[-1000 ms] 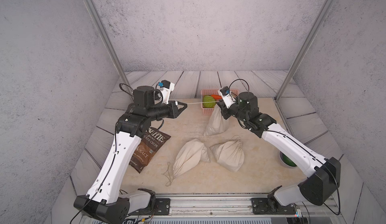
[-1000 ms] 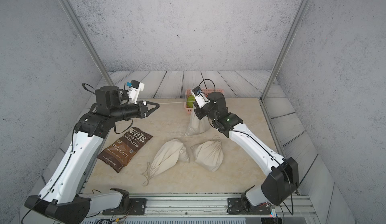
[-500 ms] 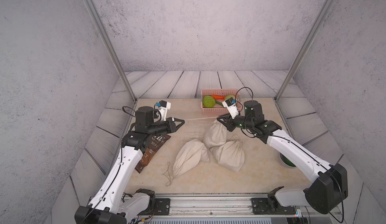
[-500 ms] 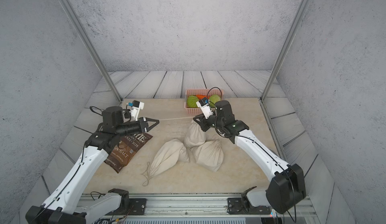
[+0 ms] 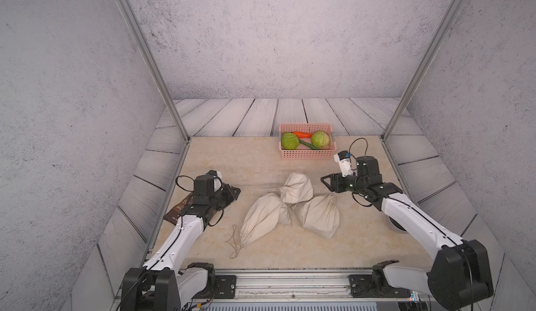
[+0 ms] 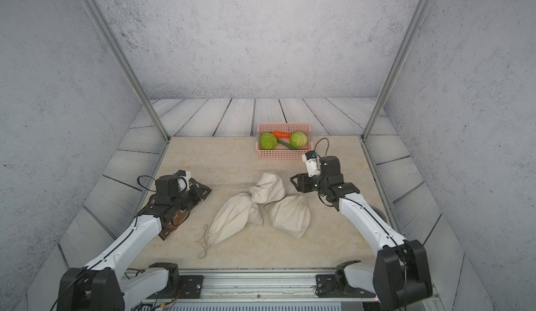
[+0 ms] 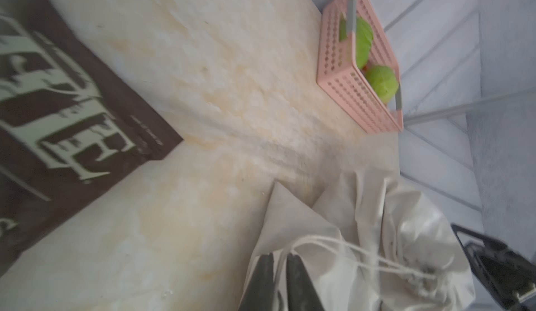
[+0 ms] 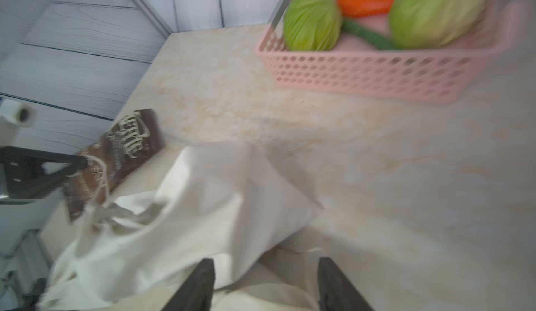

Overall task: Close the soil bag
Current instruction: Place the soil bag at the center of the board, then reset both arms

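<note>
While the left gripper [image 5: 235, 192] sits low over the brown chip bag [image 5: 177, 212] at the left edge of the counter [image 5: 232, 156], its jaws stand a narrow slit apart. The drawstring [image 7: 362, 254] lies in that slit, seemingly loose rather than pinched. From there the cord runs rightwards to the gathered neck of the soil bag [image 5: 298, 189], which lies mid-counter, propped against two other cloth sacks [image 5: 262, 221] [image 5: 320, 215]. The bag's long axis runs roughly along the line between the two grippers: puckered neck towards the left one, fat bottom towards the right one. The right gripper [image 5: 326, 183] hovers just beside that bottom, jaws spread wide and empty. It is clearly the nearer of the two to the cloth; the left one is well apart from it and linked only by cord. The mouth looks drawn shut, so the closing seems nearly done. Any further tightening would likely mean pulling the cord leftwards along that axis while the right side steadies the body.
</note>
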### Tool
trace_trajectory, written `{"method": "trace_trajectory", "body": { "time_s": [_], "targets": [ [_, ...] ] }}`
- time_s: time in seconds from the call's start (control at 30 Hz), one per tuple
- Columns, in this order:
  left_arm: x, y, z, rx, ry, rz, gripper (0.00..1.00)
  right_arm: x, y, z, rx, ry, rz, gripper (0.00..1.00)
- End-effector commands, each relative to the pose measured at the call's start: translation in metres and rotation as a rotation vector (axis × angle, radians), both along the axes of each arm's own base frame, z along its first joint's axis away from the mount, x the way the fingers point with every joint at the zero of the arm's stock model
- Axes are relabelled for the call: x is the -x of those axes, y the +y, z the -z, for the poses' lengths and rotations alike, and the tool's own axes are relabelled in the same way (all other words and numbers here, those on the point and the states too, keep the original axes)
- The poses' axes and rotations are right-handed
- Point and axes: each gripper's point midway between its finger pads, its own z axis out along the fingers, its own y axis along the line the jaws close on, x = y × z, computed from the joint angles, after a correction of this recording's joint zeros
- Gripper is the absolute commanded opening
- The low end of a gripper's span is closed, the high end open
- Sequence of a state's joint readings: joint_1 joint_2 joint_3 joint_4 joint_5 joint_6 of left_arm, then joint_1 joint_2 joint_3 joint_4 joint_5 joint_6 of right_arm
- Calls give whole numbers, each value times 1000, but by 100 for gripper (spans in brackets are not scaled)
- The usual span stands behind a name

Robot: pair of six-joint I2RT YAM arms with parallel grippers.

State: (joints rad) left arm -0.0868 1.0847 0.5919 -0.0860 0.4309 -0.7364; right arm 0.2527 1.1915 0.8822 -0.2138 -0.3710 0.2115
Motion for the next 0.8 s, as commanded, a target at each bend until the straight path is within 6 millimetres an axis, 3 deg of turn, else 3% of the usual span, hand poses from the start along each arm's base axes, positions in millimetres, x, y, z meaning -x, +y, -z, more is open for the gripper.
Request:
{"method": "trace_trajectory", "body": {
  "time_s": [0.0,0.1,0.2,0.27,0.37,0.43,0.53,0.67,0.77],
  "targets": [
    [-16,29,-23,-101,-98,-150,37,-2,-33,-25,90,-111,142,81],
    [-21,50,-43,-183,-173,-236,63,-13,-78,-22,214,-157,329,92],
    [-24,77,-55,-297,-228,-351,82,-24,-133,4,319,-118,554,98],
    [-24,99,-60,-412,-248,-436,91,-31,-163,24,355,-85,672,99],
    [-22,135,-65,-628,-260,-546,100,-40,-192,52,420,-59,771,99],
    [-22,150,-63,-741,-256,-587,98,-44,-201,66,451,-53,797,99],
    [-26,155,-48,-848,-246,-551,98,-50,-209,80,475,-101,826,99],
    [-35,152,-32,-926,-293,-498,99,-48,-205,93,396,-232,834,99],
    [-44,141,-12,-959,-326,-398,98,-53,-187,102,338,-276,734,99]
  ]
}}
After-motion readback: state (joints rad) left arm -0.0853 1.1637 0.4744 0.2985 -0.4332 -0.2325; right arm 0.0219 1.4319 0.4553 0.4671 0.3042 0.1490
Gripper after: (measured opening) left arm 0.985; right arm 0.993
